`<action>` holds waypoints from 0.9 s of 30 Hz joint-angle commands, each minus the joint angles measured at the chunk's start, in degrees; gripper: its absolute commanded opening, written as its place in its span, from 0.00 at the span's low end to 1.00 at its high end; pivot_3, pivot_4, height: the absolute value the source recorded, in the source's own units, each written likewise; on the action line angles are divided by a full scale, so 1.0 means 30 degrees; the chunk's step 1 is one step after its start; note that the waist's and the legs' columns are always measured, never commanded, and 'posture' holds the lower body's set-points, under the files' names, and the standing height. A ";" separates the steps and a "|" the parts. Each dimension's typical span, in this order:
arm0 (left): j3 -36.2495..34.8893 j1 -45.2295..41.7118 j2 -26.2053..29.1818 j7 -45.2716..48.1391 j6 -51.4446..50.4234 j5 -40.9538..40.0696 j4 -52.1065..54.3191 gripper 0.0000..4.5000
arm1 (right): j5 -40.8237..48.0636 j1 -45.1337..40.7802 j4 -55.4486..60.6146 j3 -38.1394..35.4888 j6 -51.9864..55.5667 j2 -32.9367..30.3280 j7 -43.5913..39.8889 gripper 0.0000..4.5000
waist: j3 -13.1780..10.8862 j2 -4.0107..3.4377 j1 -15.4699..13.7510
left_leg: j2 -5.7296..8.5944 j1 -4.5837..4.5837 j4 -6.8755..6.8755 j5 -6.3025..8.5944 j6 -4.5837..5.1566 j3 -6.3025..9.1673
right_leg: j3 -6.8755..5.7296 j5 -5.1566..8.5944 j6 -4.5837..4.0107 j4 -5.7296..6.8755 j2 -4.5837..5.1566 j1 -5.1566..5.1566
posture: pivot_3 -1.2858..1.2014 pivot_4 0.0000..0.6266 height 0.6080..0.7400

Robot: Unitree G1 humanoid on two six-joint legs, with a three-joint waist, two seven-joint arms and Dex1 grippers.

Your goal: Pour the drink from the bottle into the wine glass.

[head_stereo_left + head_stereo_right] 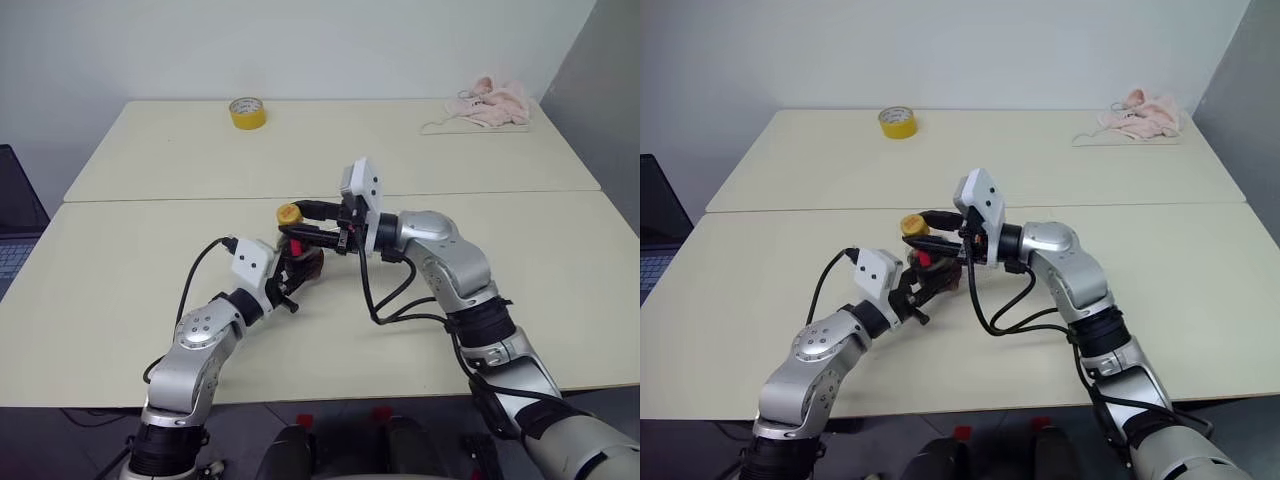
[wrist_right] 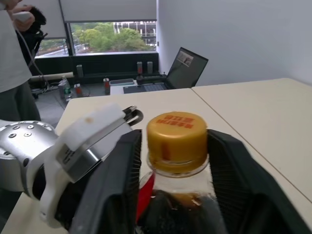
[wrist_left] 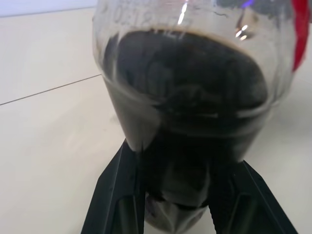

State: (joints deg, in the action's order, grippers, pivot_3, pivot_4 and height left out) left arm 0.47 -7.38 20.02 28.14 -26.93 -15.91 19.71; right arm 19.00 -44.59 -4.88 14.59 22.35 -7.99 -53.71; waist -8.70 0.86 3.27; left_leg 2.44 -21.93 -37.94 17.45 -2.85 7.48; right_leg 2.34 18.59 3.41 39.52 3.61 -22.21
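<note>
Fingers of the left gripper (image 3: 187,195) are clamped on the bottle (image 1: 300,262), held above the surface. Right gripper (image 2: 178,146) fingers straddle the yellow cap (image 2: 176,139), not visibly gripping. Recommend closing squarely on the cap (2 fingers level) before twisting.

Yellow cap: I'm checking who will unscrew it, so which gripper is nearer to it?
Right. The right gripper straddles the yellow cap; the left gripper grips the bottle lower down.
</note>
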 commanded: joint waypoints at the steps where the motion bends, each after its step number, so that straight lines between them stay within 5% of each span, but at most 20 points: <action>1: -0.0548 -0.0217 0.0208 -0.0192 0.0160 -0.0182 0.0685 0.28 | -0.0142 0.0035 0.1031 0.0483 -0.0440 0.0136 -0.0191 0.78 | 0.0000 0.0000 -0.0002 | -0.0001 0.0000 0.0001 0.0000 0.0000 0.0002 | -0.0002 0.0000 0.0000 -0.0001 0.0000 -0.0001 | 0.52 0.24 1.00; 4: -0.0538 -0.0348 0.0358 -0.0434 0.0148 0.0162 0.0651 0.28 | -0.0479 0.0396 0.1756 0.0391 -0.0385 -0.0042 0.0621 1.00 | 0.0000 0.0000 -0.0012 | 0.0000 -0.0003 0.0000 0.0000 0.0000 0.0002 | -0.0001 0.0000 0.0000 -0.0003 0.0001 -0.0002 | 0.52 0.24 1.00; 15: 0.0081 -0.0462 0.0683 -0.1176 -0.0056 0.1469 0.0466 0.28 | -0.0872 0.0902 0.5314 -0.0391 0.4167 0.1010 0.6816 1.00 | 0.0000 -0.0001 -0.0009 | 0.0002 -0.0003 0.0003 0.0000 -0.0001 0.0005 | -0.0001 0.0000 0.0000 0.0003 0.0002 -0.0006 | 0.52 0.24 1.00; 27: 0.0174 -0.0446 0.0582 -0.1349 -0.0055 0.1757 0.0247 0.28 | -0.2036 0.0688 0.6119 0.0722 0.5377 0.1147 0.8851 1.00 | -0.0001 -0.0001 -0.0004 | 0.0003 -0.0005 0.0006 0.0000 0.0000 0.0004 | 0.0000 0.0000 0.0000 0.0004 0.0001 -0.0009 | 0.52 0.24 1.00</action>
State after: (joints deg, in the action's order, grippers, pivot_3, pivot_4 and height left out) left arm 1.42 -8.01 21.66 24.34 -28.17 -10.87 18.63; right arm 13.46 -41.42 11.08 16.30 38.85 -4.92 -27.66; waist -8.70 0.86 3.26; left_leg 2.45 -21.95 -37.92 17.45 -2.85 7.49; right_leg 2.34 18.59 3.41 39.53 3.61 -22.24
